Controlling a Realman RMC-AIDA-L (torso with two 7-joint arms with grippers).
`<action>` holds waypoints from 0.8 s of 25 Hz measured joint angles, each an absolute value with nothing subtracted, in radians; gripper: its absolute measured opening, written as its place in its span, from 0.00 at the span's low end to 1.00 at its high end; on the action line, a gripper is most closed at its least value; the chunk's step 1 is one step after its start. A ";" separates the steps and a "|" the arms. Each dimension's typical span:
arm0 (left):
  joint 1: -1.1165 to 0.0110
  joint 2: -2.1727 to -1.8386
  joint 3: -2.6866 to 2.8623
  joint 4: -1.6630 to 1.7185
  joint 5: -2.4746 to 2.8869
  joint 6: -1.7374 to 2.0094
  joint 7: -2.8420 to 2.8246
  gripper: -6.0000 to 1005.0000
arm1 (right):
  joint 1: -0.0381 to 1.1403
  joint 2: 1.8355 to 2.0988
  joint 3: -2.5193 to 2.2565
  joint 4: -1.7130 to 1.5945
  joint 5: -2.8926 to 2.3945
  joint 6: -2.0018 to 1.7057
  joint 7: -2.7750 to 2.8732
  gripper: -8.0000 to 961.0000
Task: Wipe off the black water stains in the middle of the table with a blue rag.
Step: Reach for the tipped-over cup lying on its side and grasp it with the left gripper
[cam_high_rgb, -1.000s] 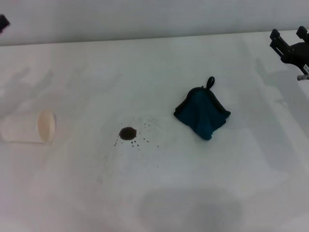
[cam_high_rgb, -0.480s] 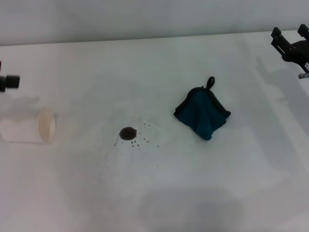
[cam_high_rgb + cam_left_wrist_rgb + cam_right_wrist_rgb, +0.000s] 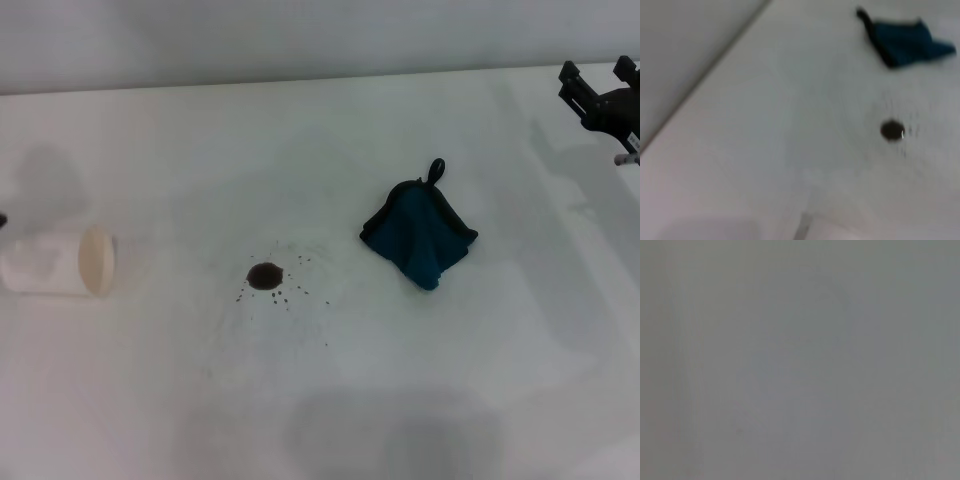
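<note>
The black water stains [image 3: 265,275] are a small dark blot ringed by specks in the middle of the white table [image 3: 320,400]. They also show in the left wrist view [image 3: 892,130]. The blue rag [image 3: 418,236] lies bunched to the right of the blot, its black loop pointing to the far side. It also shows in the left wrist view [image 3: 905,42]. My right gripper [image 3: 597,73] hangs open and empty at the far right edge, well away from the rag. My left gripper is almost wholly past the left edge of the head view. The right wrist view shows only a plain grey field.
A white paper cup [image 3: 60,262] lies on its side at the left of the table, mouth towards the stains. A grey wall [image 3: 300,40] runs behind the table's far edge.
My left gripper has moved down along the left edge and nearly out of the head view. The right gripper, the rag, the stains and the cup have not moved.
</note>
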State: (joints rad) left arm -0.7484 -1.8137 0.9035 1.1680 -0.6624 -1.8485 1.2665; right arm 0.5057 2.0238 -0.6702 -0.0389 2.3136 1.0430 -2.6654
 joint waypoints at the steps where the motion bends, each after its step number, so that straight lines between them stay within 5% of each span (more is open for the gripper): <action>1: -0.773 -1.838 0.905 1.169 -0.589 -1.853 1.308 0.87 | 0.506 2.025 -0.664 -0.038 2.314 1.043 -2.662 0.83; 8: -0.797 -1.929 0.975 1.170 -0.396 -1.818 1.476 0.87 | 0.520 2.028 -0.608 -0.008 2.315 1.041 -2.628 0.83; 20: -0.750 -1.970 1.007 1.135 -0.355 -1.658 1.632 0.87 | 0.524 2.028 -0.556 0.071 2.314 1.047 -2.623 0.83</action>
State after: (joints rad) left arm -0.7503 -1.9700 1.0069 1.1354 -0.3553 -1.6584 1.6320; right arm 0.5240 2.0280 -0.5563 0.0714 2.3136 1.0466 -2.6235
